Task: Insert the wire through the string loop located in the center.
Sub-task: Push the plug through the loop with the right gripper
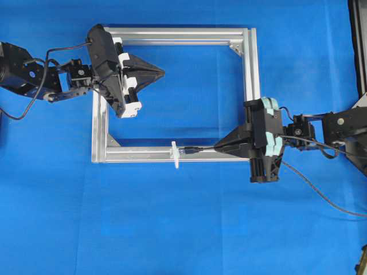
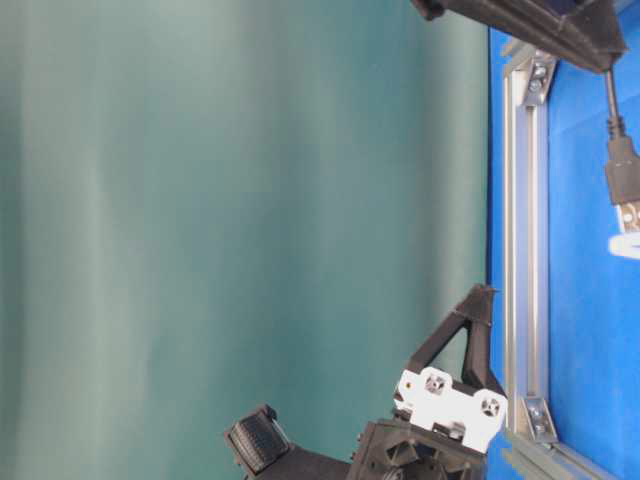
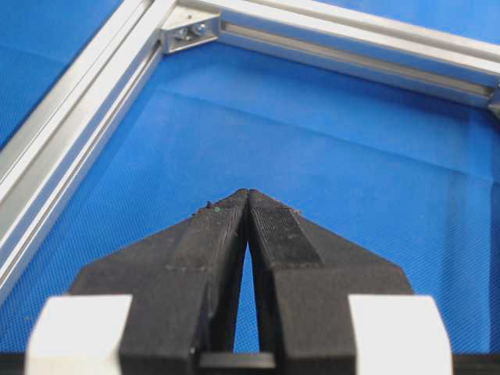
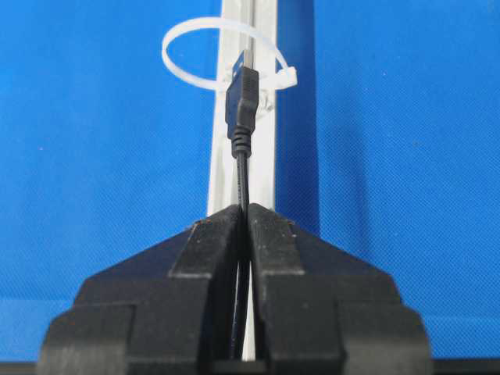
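Observation:
My right gripper (image 1: 217,147) (image 4: 248,207) is shut on the wire (image 4: 243,176), a thin black cable whose plug (image 4: 242,98) (image 1: 191,150) (image 2: 624,170) points along the frame's near bar. The plug's metal tip lies just short of the string loop (image 4: 195,78), a white tie (image 1: 175,154) standing across that bar. The wire's loose length (image 1: 321,192) trails off to the right. My left gripper (image 1: 162,71) (image 3: 248,193) is shut with nothing in it, hovering over the cloth inside the silver frame (image 1: 249,69).
The square aluminium frame (image 3: 70,117) lies on blue cloth (image 1: 183,229), with corner brackets (image 3: 187,31) (image 2: 536,415) inside its corners. A green curtain (image 2: 240,220) fills the table-level view. Dark equipment (image 1: 360,46) stands at the right edge.

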{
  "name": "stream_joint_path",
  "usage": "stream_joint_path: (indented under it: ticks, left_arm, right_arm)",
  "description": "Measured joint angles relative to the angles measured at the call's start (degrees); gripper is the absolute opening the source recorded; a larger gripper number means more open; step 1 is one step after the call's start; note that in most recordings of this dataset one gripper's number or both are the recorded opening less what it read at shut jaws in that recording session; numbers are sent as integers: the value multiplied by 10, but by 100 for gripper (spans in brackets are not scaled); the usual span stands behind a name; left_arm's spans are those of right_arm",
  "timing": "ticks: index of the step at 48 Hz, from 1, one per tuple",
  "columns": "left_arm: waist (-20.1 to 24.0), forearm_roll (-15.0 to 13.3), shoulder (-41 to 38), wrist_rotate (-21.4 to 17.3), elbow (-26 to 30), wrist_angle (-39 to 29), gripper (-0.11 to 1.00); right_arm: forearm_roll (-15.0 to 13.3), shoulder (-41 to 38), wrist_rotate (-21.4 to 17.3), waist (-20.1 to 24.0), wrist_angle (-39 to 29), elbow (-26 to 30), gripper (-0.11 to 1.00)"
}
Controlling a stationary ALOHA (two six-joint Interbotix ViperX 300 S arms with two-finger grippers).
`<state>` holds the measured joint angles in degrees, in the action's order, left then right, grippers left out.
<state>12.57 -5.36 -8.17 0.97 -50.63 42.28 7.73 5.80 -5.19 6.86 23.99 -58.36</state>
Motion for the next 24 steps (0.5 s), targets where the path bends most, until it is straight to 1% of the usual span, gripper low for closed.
stream_joint_path:
  ticks: [11, 24]
  left_arm:
    - [-1, -1, 0, 0, 0, 1, 0]
    - [-3, 0, -1, 0, 0, 0, 0]
  right_arm:
    - [1, -37, 0, 0, 5, 33, -2]
    - [1, -96, 1, 0, 14, 94, -2]
